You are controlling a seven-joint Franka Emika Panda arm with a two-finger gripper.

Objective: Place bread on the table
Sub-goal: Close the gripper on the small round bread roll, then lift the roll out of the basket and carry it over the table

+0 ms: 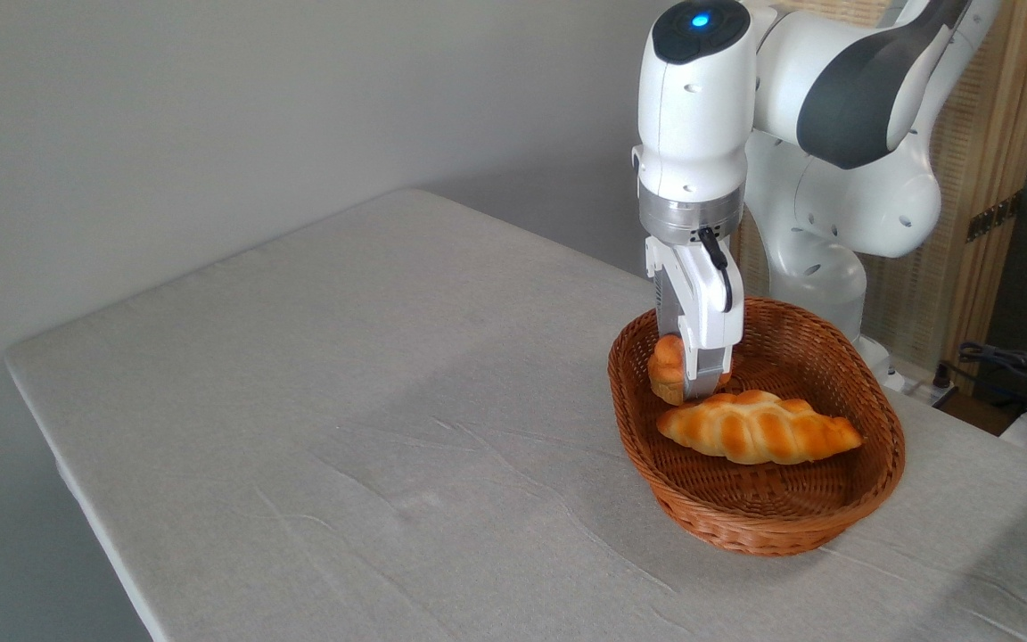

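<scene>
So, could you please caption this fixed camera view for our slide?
Gripper reaches into wicker basket at the small bun, beside the braided loaf.

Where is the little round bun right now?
The bun is inside the wicker basket, right of the picture's middle, at the gripper, behind the braided loaf.

Robot test setup in a plain room, likely a lab corner. White arm (pixel 834 107) fixed behind a cloth-covered desk (pixel 344 401). Bare grey wall (pixel 210 116); woven folding screen (pixel 986 205); loose cables (pixel 1013 366) at right edge.
</scene>
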